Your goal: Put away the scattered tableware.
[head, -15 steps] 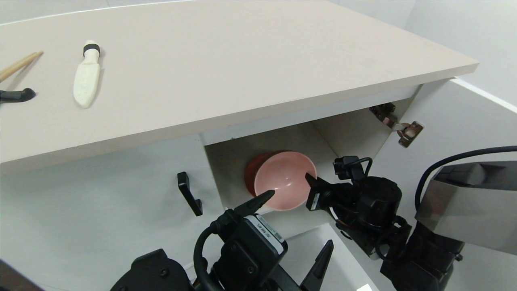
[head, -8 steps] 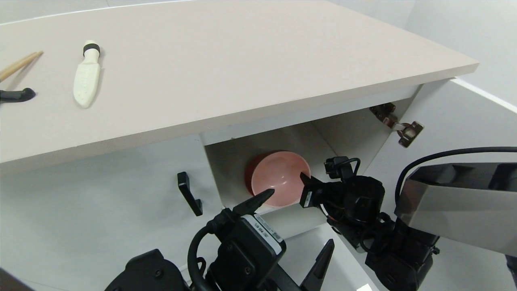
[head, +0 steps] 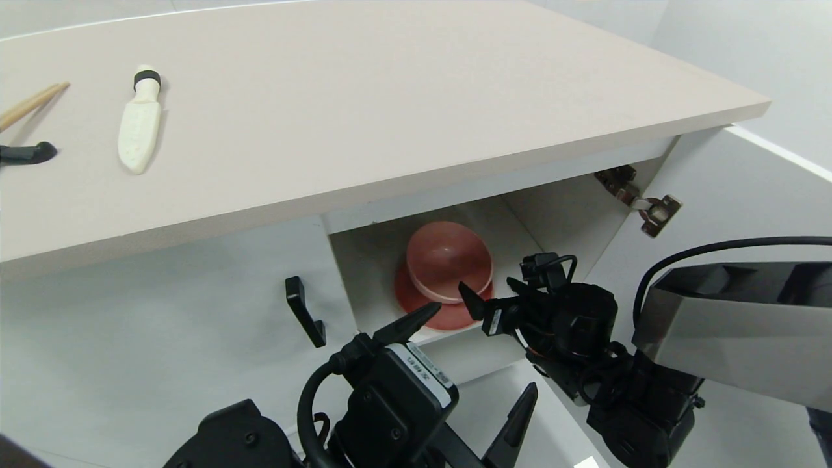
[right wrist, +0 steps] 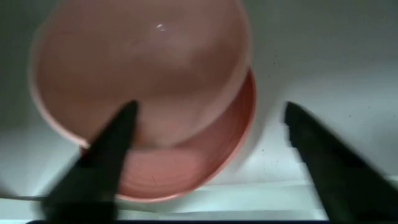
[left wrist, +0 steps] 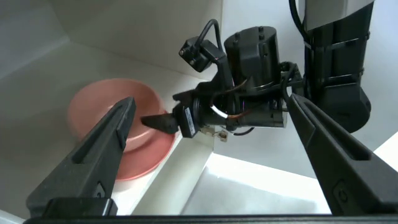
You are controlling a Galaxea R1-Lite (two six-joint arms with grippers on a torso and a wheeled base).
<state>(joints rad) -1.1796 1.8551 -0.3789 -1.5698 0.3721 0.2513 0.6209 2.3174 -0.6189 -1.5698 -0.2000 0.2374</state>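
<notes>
**Tableware in the cupboard:** Inside the open cabinet (head: 572, 214) under the bench (head: 390, 97), a pink bowl (head: 448, 260) rests on a red plate (head: 432, 315). From the head view the bowl hides the plate's far side, and a left finger crosses its near rim.

The right gripper (head: 486, 289) sits at the cabinet mouth, just in front of the bowl, with its fingers spread wide and gripping nothing. In the right wrist view one dark finger stands in front of the bowl (right wrist: 143, 68) and the other clear to its right. The first overlaps its rim, but blur makes it impossible to tell whether it touches.

In the left wrist view one right finger points at the bowl's (left wrist: 93, 106) edge above the plate (left wrist: 149, 155), and the other is lost behind the gripper's body.

The left gripper (head: 483, 348) hangs lower and nearer, outside the cabinet, with its fingers spread and empty.

Far left on the bench lies a white utensil (head: 140, 120) with a black collar, seen whole. A wooden stick (head: 32, 104) and a black handle (head: 26, 153) beside it are cut off at the picture's edge, so what they are cannot be made out.
</notes>
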